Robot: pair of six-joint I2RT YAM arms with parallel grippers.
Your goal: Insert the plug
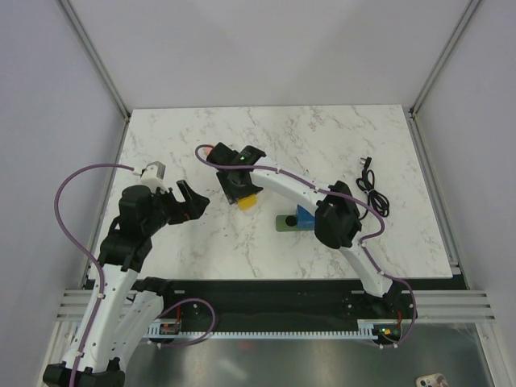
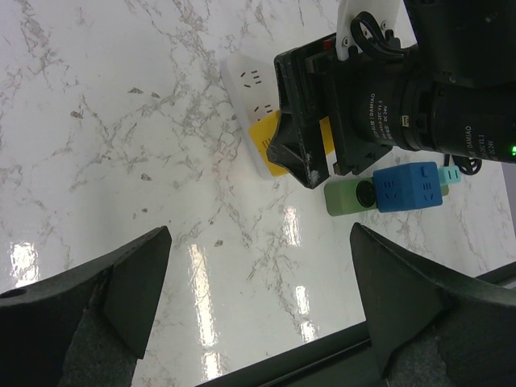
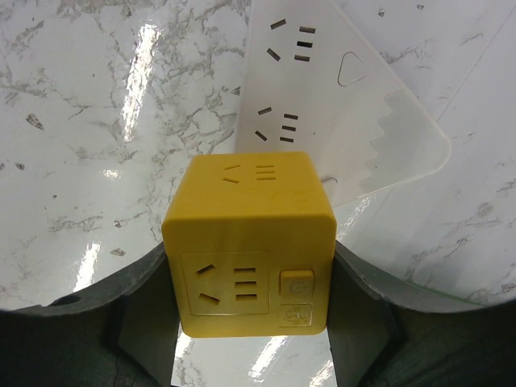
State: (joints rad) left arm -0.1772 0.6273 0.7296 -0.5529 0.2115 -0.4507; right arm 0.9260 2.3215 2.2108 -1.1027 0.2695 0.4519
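The blue plug sits on the end of the green power strip, by the right arm's forearm. It also shows in the left wrist view, with the green strip beside it. My right gripper is shut on a yellow block at the near end of a white power strip, well left of the blue plug. My left gripper is open and empty over bare marble, left of the yellow block.
A black cable with a plug lies coiled at the right of the marble table. A small pink thing shows behind the right gripper. The table's near edge is a dark rail.
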